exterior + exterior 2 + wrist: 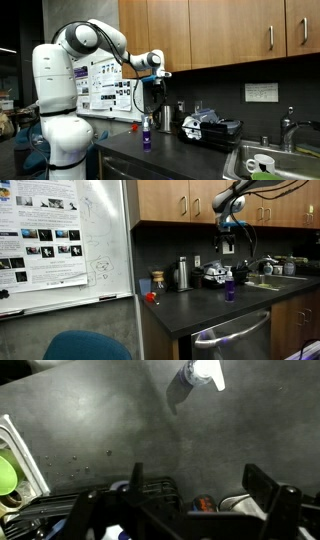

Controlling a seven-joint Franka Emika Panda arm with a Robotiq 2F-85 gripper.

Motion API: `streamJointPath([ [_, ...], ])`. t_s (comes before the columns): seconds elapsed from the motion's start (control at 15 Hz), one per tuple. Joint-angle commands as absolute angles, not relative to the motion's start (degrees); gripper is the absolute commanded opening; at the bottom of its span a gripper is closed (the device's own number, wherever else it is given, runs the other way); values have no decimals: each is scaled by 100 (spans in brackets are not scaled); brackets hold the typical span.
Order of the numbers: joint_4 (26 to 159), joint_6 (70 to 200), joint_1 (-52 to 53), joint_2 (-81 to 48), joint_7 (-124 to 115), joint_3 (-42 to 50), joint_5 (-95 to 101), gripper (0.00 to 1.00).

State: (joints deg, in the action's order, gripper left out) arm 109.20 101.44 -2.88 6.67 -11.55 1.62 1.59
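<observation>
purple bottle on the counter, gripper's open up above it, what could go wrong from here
1. The purple bottle is tall, narrow and upright. In the wrist view it sits at the frame's edge, not between the fingers of the gripper, so a straight descent could clip and topple it.
2. The black rack stands close by, and the open gripper might catch it.

**Dim room, dark pictures**

Both exterior views are dim and grainy. In the wrist view the surface [100, 420] is dark grey, the bottle [203, 372] throws a soft shadow, and the hand [195, 475] looks blurry.
</observation>
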Motion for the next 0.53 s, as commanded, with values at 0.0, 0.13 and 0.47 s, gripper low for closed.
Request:
streamJointPath([
  [0.0, 10907, 10132, -270, 657, -1153, 160, 156, 100],
  [0.13, 10901, 10131, -287, 643, -1146, 183, 156, 100],
  [0.47, 10896, 10131, -327, 627, -1119, 223, 154, 100],
])
